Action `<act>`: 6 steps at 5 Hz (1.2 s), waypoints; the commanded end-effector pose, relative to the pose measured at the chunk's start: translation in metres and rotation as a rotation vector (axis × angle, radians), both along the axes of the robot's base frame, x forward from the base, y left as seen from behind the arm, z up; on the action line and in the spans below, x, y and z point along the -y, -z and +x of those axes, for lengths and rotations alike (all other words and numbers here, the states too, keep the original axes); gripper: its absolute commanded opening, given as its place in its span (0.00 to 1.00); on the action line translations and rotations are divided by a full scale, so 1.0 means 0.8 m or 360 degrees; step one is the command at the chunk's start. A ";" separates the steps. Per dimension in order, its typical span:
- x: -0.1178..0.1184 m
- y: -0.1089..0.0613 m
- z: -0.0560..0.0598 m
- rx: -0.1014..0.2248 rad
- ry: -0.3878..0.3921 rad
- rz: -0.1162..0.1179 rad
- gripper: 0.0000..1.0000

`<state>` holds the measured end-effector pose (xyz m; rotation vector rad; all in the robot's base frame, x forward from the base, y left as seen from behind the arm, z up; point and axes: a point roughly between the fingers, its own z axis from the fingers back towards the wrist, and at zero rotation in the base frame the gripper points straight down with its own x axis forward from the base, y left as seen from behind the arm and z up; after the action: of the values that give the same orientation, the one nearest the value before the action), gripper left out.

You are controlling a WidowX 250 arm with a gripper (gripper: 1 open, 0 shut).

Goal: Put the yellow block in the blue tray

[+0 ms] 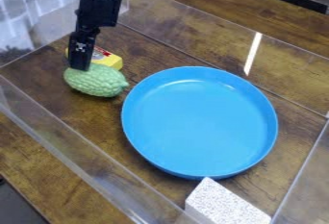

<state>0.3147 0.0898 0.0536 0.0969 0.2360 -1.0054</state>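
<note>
Block behind lump, left of tray.

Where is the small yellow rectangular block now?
The small yellow rectangular block lies at upper left, right behind the green bumpy lump, under the open gripper.

A single raised camera looks obliquely down across the wooden table from fairly near.

One small yellow rectangular block, one bumpy green oval lump and one big round blue tray. One white speckled spongy block too. One black robot arm.
</note>
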 end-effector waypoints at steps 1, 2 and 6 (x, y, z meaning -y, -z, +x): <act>-0.019 -0.003 0.011 0.0090 0.0039 0.0015 1.00; -0.023 0.005 0.012 0.0104 0.0064 0.0010 1.00; -0.026 0.057 0.034 0.0178 0.0184 -0.0013 1.00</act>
<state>0.3425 0.1128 0.0150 0.1710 0.1183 -1.1014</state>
